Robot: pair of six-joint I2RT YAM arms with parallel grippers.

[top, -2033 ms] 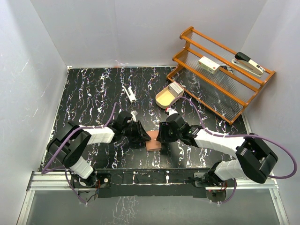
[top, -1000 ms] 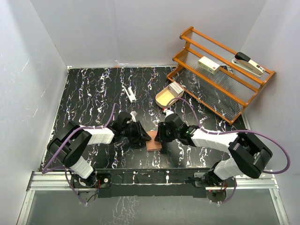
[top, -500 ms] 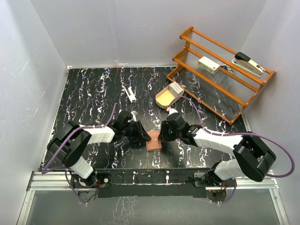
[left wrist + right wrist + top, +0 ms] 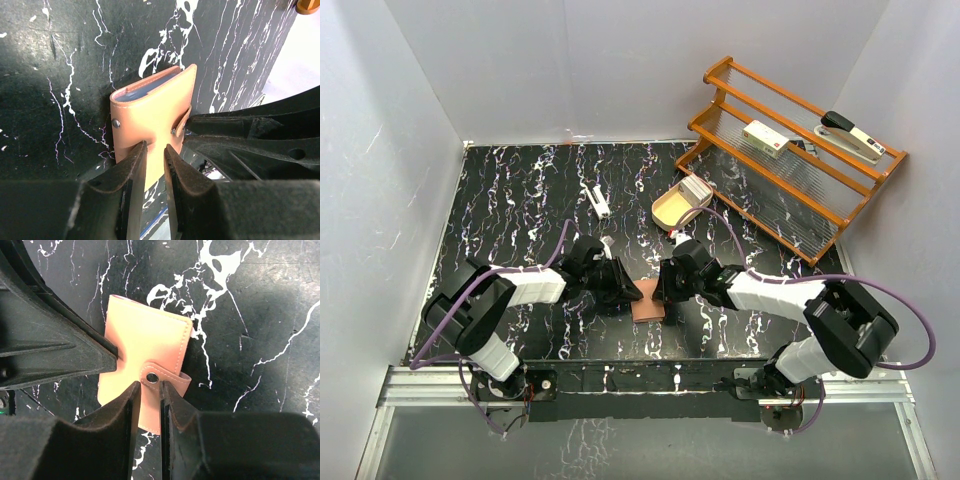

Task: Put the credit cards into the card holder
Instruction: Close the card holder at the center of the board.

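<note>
Lying closed near the bench's (image 4: pixel 520 200) near edge, the card holder (image 4: pixel 647 300) is pinched by left gripper (image 4: pixel 154 160) only, with right gripper (image 4: pixel 148 395) at the snap tab, each nearly together on opposite sides; its snap tab likely needs undoing next.

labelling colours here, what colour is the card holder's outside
Salmon-brown leather, the card holder shows best in the right wrist view.

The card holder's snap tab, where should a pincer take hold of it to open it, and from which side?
Probably the free end of the snap tab, from the card holder's folded-over edge, where the right pincer sits. The tab wraps that edge and stands slightly proud, so its tip can be pinched.
</note>
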